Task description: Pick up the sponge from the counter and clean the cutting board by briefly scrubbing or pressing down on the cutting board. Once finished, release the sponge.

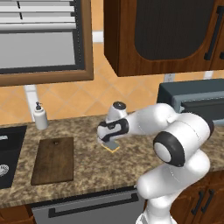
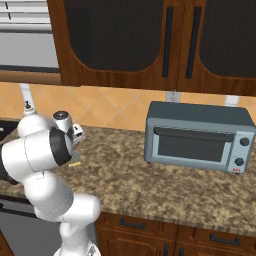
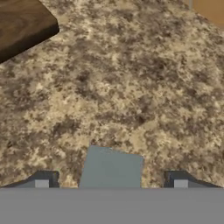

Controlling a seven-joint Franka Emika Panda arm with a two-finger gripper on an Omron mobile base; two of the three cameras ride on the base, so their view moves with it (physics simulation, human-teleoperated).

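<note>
The sponge (image 1: 113,146) lies flat on the speckled counter (image 1: 96,168), right of the cutting board (image 1: 53,160), grey-blue top over a yellow layer. My gripper (image 1: 108,140) hangs directly over it. In the hand view the sponge (image 3: 111,168) sits between my two fingertips (image 3: 43,179), with a gap of counter on each side, so the gripper (image 3: 110,180) is open around it. A corner of the dark brown cutting board (image 3: 22,26) shows at the top left of that view. From the right base view a yellow sliver of the sponge (image 2: 75,163) peeks out beside my arm.
A black sink basin (image 1: 8,151) lies left of the board, with a white soap dispenser (image 1: 40,116) behind it. A grey toaster oven (image 2: 200,137) stands on the counter to the right. Wall cabinets (image 2: 150,40) hang above.
</note>
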